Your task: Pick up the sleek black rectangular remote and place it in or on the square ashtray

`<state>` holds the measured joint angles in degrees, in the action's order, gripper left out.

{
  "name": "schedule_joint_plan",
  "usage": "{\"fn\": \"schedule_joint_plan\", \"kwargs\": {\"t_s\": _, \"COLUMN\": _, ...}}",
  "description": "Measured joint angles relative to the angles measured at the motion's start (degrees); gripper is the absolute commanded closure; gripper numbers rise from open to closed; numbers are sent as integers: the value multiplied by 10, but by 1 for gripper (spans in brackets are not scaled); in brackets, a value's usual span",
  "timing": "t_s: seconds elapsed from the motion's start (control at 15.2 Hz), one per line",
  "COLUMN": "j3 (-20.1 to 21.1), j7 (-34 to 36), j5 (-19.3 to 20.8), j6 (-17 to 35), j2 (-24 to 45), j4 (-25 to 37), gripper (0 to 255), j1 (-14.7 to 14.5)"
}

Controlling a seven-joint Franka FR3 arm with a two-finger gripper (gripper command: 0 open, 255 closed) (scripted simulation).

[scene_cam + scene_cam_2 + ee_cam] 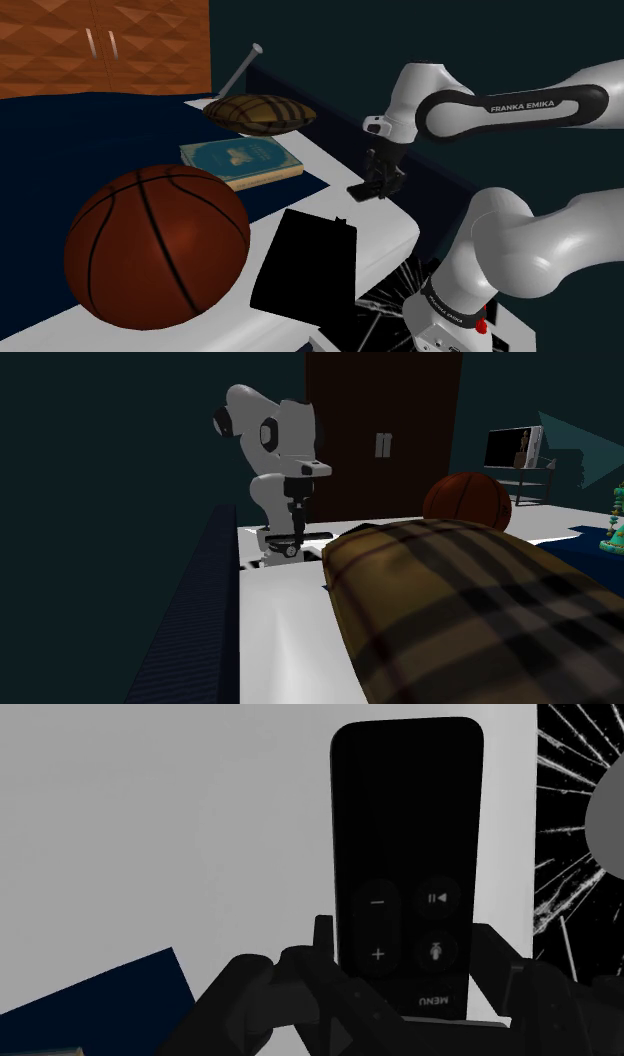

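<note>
— how were the fingers (498, 966) found?
— clenched on the black remote (407, 834), its menu end pinched in the gripper (410, 959).
— and where was it held?
— at the edge of the white table (385, 235), seen in the shoulder view farther and to the right of the black square ashtray (305, 265) and the basketball (157, 245).

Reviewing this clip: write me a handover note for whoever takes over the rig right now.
The gripper is shut on the black remote, clasped near its MENU end.
The remote appears just off the white table, near the table's edge.
The black square ashtray sits on the table between the gripper and the basketball.
Done: grasp.
Left: carry the remote to the ashtray, set it down, release.
</note>
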<state>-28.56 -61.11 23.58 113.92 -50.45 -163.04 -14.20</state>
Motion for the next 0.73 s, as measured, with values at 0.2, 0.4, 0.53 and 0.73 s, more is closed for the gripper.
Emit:
{"fn": "schedule_joint_plan", "kwargs": {"t_s": 0.2, "j3": 9, "j7": -1, "j5": -9, "j6": -27, "j2": -11, "j4": 16, "gripper": 255, "j1": -2}}
{"fn": "schedule_joint_plan", "kwargs": {"t_s": 0.4, "j3": 19, "j7": -2, "j5": -18, "j6": -52, "j2": -18, "j4": 34, "gripper": 255, "j1": -5}}
{"fn": "schedule_joint_plan", "kwargs": {"t_s": 0.53, "j3": 26, "j7": -2, "j5": -24, "j6": -70, "j2": -22, "j4": 49, "gripper": 255, "j1": -8}}
{"fn": "schedule_joint_plan", "kwargs": {"t_s": 0.73, "j3": 37, "j7": 3, "j5": -35, "j6": -87, "j2": -25, "j4": 62, "gripper": 255, "j1": -14}}
